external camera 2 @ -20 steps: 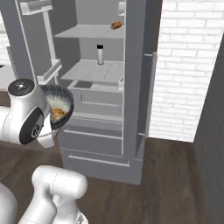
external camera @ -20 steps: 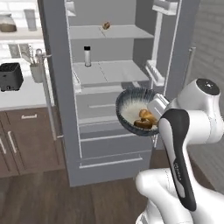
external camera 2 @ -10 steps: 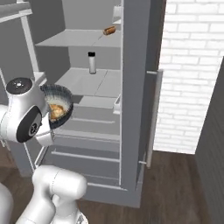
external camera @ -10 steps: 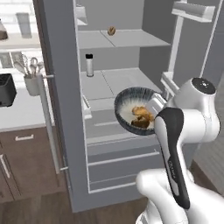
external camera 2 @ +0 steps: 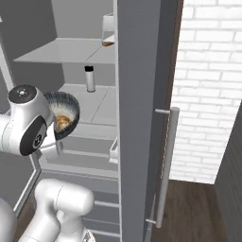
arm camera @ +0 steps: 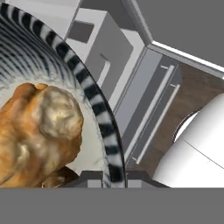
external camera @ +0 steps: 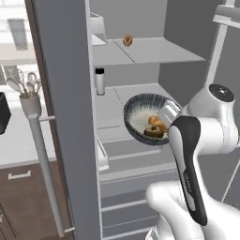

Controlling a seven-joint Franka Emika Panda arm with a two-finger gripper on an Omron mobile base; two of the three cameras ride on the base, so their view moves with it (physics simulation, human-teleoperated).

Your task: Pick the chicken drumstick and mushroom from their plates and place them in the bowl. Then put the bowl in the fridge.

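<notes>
The bowl (external camera: 140, 112), dark grey-blue outside and speckled white inside, hangs tilted in front of the open fridge (external camera: 154, 51), level with its middle shelf. Inside it lie the orange-brown chicken drumstick (external camera: 158, 123) and, just below, the dark mushroom (external camera: 152, 133). My gripper (external camera: 167, 114) is shut on the bowl's right rim. In the hand view the striped rim (arm camera: 103, 118) runs down between my gripper's tips (arm camera: 105, 177), with the drumstick (arm camera: 41, 127) large at the left. The right base view has the bowl (external camera 2: 68, 108) beside my arm. The plates are out of view.
A small bottle (external camera: 99, 80) stands on the middle shelf and a brown item (external camera: 127, 40) on the upper one. The fridge doors stand open on both sides, with bar handles (external camera: 44, 173) (external camera 2: 166, 165). A utensil holder (external camera: 30, 101) sits on the left counter. A brick wall (external camera 2: 208, 85) stands on the right.
The base has driven closer to the fridge, so the shelves fill more of both base views. The bowl stays in my grip, now nearer the middle shelf.
</notes>
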